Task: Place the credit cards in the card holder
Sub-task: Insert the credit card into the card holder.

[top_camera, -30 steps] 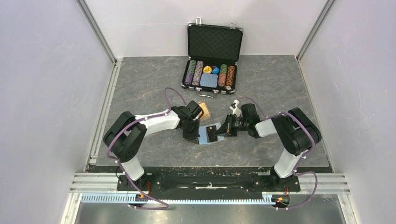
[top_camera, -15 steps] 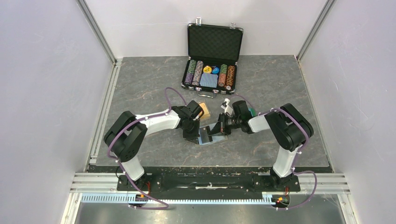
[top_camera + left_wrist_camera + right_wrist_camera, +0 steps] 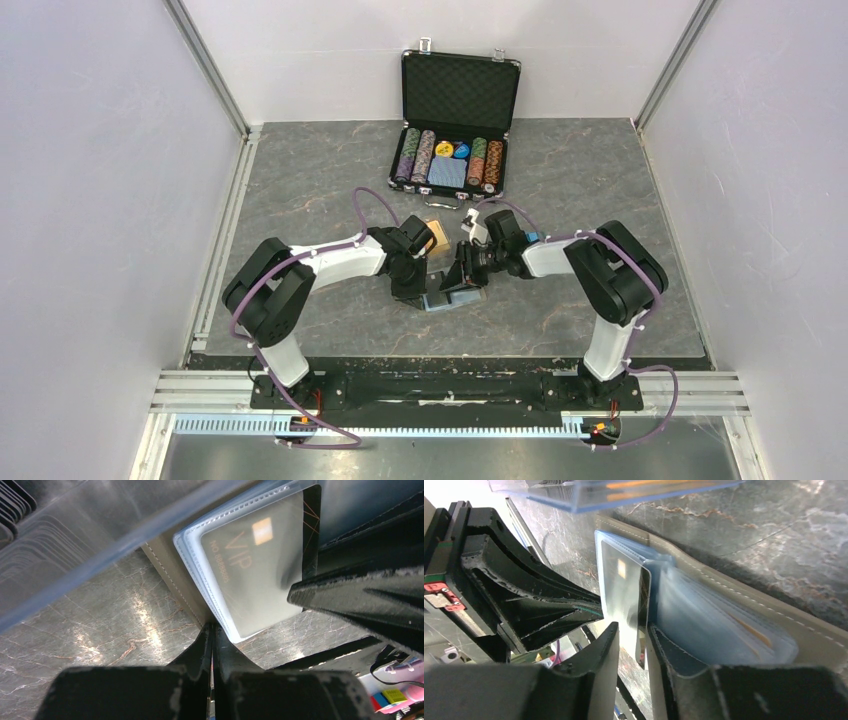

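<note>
**Top view:** L gripper (image 3: 412, 287) and R gripper (image 3: 463, 272) meet over the card holder (image 3: 440, 302) lying on the worktop (image 3: 300, 180). The orange cards (image 3: 437, 236) lie just behind it.

**Left wrist:** L jaws are pressed together, pinching the holder's khaki edge. The black VIP card (image 3: 255, 565) sits in a clear sleeve (image 3: 187, 545).

**Right wrist:** R jaws are slightly spread with the card's edge between them, not clamped. To finish well, hold the L pinch firm, nudge the card straight along the sleeve w/o tilt, then back R out.

The counter (image 3: 100, 620) looks like grey stone with a soft shine. The card holder (image 3: 165, 567) is dull khaki, stitched like leather, with clear shiny plastic sleeves (image 3: 192, 550). The black card (image 3: 260, 575) is glossy, and the left pincer (image 3: 212, 630) is dull, scuffed black plastic.
</note>
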Available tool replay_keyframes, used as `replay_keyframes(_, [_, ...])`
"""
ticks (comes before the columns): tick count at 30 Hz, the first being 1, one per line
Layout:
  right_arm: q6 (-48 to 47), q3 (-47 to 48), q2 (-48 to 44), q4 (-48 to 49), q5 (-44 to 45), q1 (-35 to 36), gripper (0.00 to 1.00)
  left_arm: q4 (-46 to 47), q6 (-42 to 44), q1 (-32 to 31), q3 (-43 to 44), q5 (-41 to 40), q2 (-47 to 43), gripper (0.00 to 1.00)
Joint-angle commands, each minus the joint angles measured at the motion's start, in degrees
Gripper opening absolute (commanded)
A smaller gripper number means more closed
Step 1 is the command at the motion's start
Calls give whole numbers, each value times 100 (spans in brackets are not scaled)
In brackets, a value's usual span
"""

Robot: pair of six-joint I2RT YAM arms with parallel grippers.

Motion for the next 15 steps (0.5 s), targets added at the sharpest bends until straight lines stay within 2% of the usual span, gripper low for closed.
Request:
replay_keyframes(1, [-513,133,-216,-830,338,92,32,245,188,-76,150,-39,98,2])
replay_keyframes(4, [-492,178,-224,-813,289,111,37,245,187,-77,181,-28,103,2])
replay_keyframes(11, [-392,362,-110,-761,-37,252,37,250,236,-92,229,-72,13,2])
replay_keyframes(15, [-564,469,-339,-1103,240,235,43,233,300,-108,203,-330,-288,4])
